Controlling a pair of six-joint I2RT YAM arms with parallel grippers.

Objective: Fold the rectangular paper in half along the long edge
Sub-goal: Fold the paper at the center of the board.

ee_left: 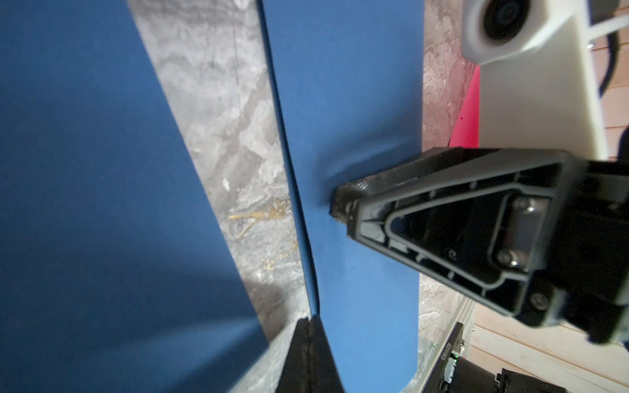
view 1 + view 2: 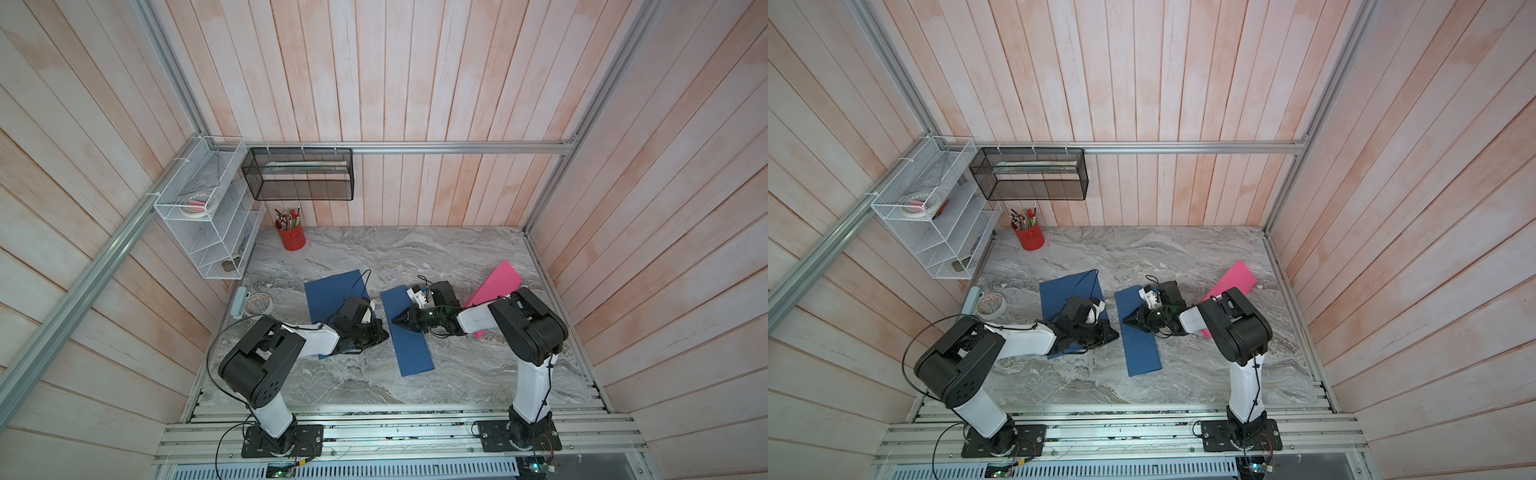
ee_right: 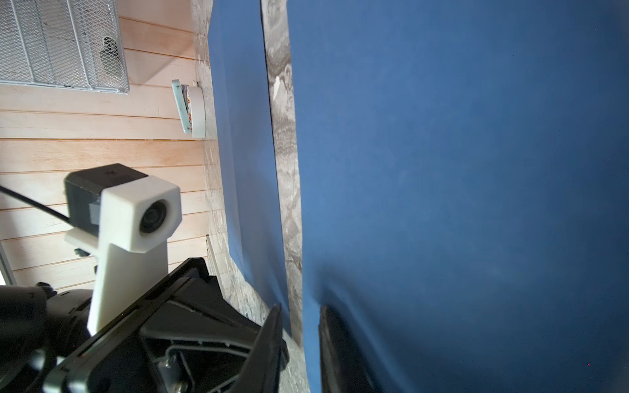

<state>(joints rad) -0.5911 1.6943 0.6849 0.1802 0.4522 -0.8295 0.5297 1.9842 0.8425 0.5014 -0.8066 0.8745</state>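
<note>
Paper [image 2: 409, 349], blue and narrow, flat at mid-surface [image 2: 457, 257], long edges slanting from back to front. Lies between wide sheet [image 2: 328, 295], also blue, on the left arm's side and pink sheet [image 2: 496, 278] on the right arm's side. Parted from wide sheet by a thin strip of bare marble.

Left pincer [image 2: 384, 333] shut tight, tips meeting paper's near long edge about midway along. In left wrist view, closed tips [image 1: 308, 326] right at that edge, edge slightly lifted with a dark shadow line beneath. Pinching the edge or merely touching it: cannot tell.

Right pincer [image 2: 397, 323] low over the same stretch, reaching across paper from the far side, jaws a small way apart, holding nothing. One fingertip [image 3: 330, 340] down on paper, faint crease around it; the other just past the edge, above the marble strip. Tips of both pincers close together.

Open room: broad bare marble behind all three sheets up to back wall, broken only by red cup [image 2: 292, 239] in the back left corner; a bare band in front toward the arm bases. Tight on the flanks: left arm over wide sheet, right arm over pink sheet, tape roll [image 2: 268, 307] by the left wall.
</note>
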